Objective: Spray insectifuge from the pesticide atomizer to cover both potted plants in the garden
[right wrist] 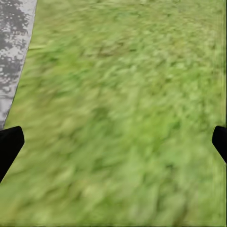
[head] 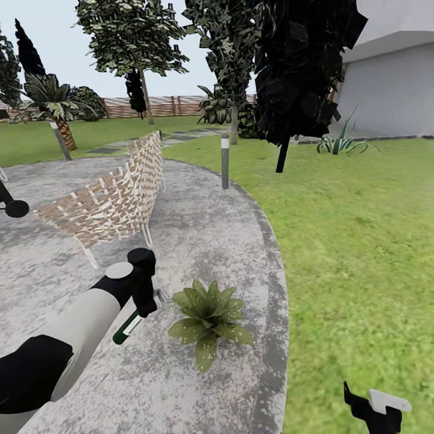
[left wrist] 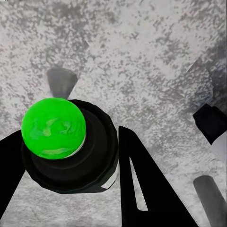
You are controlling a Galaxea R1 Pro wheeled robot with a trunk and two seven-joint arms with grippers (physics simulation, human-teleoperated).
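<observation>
**Atomizer held beside the potted plant**

The left gripper (head: 140,301) has its jaws clamped on the pesticide atomizer (head: 128,326) over the paved patio (head: 205,241), just beside a potted plant (head: 208,318). The right gripper (right wrist: 113,142) hangs over the lawn (head: 361,241), jaws spread wide.

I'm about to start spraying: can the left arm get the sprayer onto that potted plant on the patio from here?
Probably yes. The left gripper holds the sprayer just beside the potted plant, with only bare patio between them and nothing in the way.
</observation>
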